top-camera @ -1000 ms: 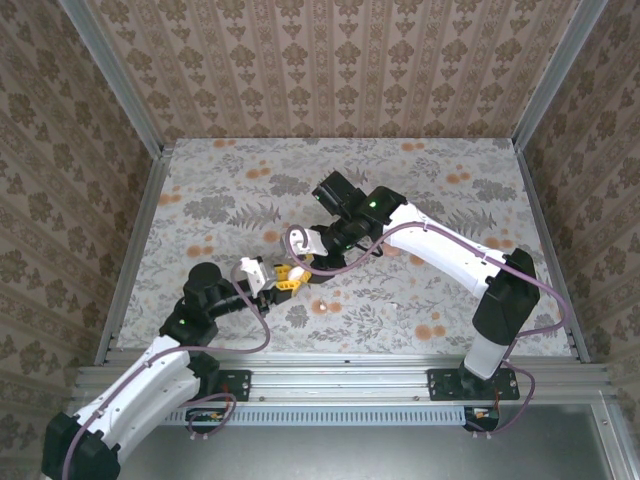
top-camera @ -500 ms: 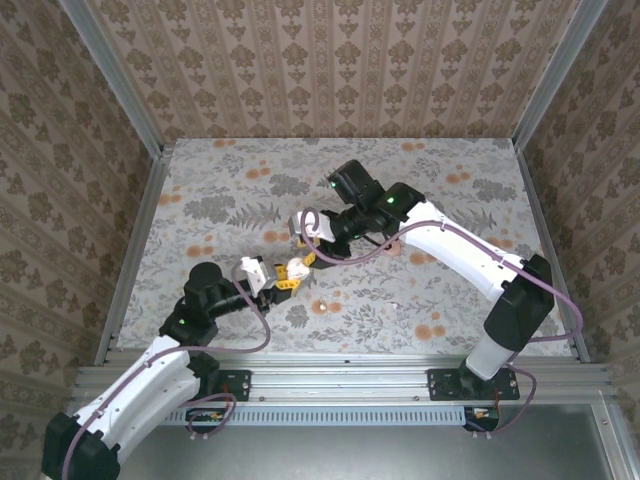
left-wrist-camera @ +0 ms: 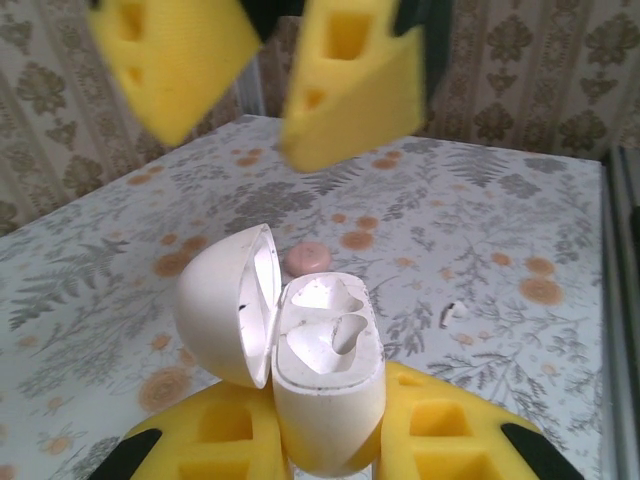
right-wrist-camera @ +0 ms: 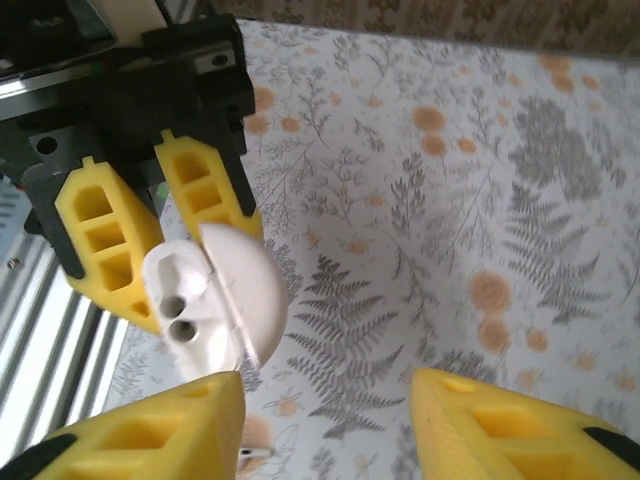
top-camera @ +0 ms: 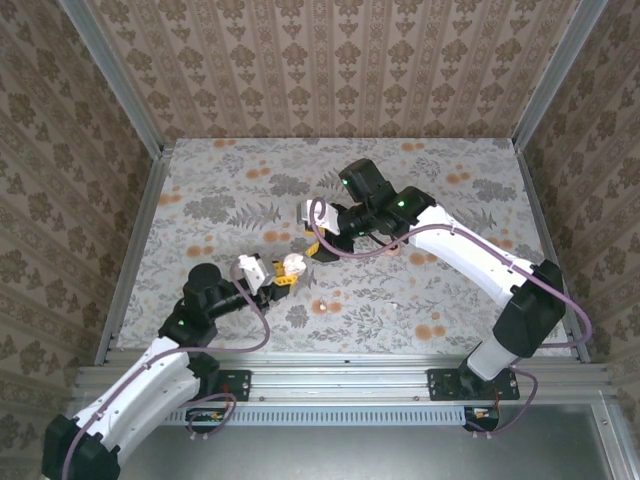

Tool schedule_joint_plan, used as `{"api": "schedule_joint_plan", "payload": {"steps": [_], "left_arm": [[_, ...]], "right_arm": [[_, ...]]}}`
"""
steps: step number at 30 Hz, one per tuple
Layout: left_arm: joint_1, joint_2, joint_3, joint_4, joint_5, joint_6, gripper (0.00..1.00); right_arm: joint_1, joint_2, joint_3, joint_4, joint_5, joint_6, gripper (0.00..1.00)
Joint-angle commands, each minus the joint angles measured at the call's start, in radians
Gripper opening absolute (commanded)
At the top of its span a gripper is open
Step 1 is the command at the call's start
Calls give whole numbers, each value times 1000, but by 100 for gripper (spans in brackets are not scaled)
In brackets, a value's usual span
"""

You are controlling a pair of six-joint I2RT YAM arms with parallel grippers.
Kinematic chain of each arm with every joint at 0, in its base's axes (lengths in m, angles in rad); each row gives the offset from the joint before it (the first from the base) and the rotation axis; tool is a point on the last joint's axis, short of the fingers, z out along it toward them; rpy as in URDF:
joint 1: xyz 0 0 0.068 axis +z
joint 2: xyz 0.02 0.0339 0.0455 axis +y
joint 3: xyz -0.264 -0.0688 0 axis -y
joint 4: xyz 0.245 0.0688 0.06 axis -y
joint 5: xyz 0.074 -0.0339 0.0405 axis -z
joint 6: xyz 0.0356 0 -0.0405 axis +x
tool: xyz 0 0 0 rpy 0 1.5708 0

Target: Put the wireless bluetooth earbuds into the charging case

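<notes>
My left gripper [top-camera: 281,276] is shut on the lower half of the white charging case [left-wrist-camera: 325,375], holding it upright well above the table. The lid [left-wrist-camera: 222,300] is swung open to the left and both sockets look empty. The case also shows between the left gripper's yellow fingers [right-wrist-camera: 100,240] in the right wrist view. My right gripper [top-camera: 318,244] hangs open a little beyond and above the case, nothing between its pads. A small white earbud [right-wrist-camera: 253,452] lies on an orange flower print [top-camera: 322,305]. Another white earbud [left-wrist-camera: 452,312] lies on the table further right.
A small salmon-pink disc [left-wrist-camera: 307,257] lies on the table just beyond the case. The floral table [top-camera: 230,190] is walled with patterned panels, and metal rails [top-camera: 130,260] run along its sides. The space behind and left of the grippers is free.
My right gripper has drawn back from the case, up and farther beyond it, and its jaws have widened. The left gripper has kept its hold on the case.
</notes>
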Motion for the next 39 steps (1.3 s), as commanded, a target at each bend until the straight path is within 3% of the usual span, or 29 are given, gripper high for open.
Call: {"api": "schedule_joint_plan", "payload": {"steps": [1, 5, 17, 28, 39], "left_arm": [[-6, -27, -37, 22, -142, -55, 0], [-2, -50, -70, 16, -242, -95, 0], [22, -164, -129, -87, -465, -226, 0], [75, -241, -152, -152, -479, -263, 0], [93, -242, -167, -142, -459, -272, 0]], "right_arm": [[-7, -47, -36, 43, 77, 180, 55], [1, -51, -64, -6, 136, 249, 57], [137, -17, -169, -148, 318, 17, 55], [258, 129, -167, -208, 418, -94, 52], [270, 257, -155, -140, 482, -124, 49]]}}
